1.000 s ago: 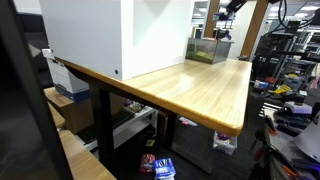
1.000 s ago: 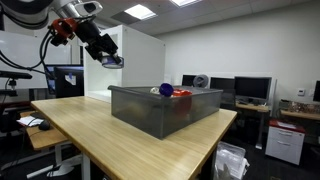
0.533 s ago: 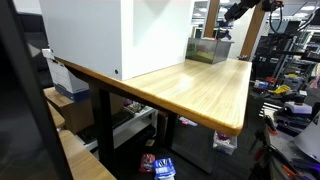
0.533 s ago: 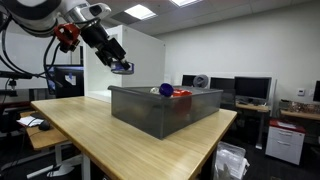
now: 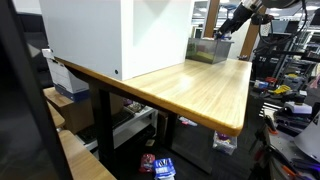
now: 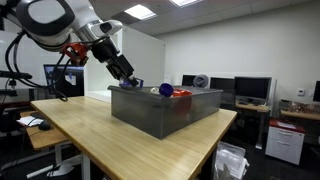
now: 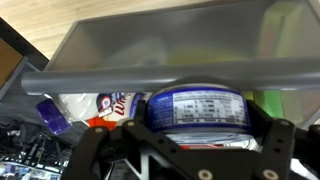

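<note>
Hanging over the edge of a frosted grey plastic bin [image 6: 165, 112] on the wooden desk [image 6: 85, 130], the jaws are clamped on a round tub [image 7: 197, 108] with a blue printed label. Inside the bin, left to right: something purple [image 7: 50, 113], then a crinkly white packet [image 7: 105, 102].

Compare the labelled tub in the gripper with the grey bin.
The tub is round, blue-rimmed and labelled; the bin is rectangular and plain grey. The tub hangs in the gripper; the bin stands on the table. The tub is far smaller than the bin. Both are containers.
</note>
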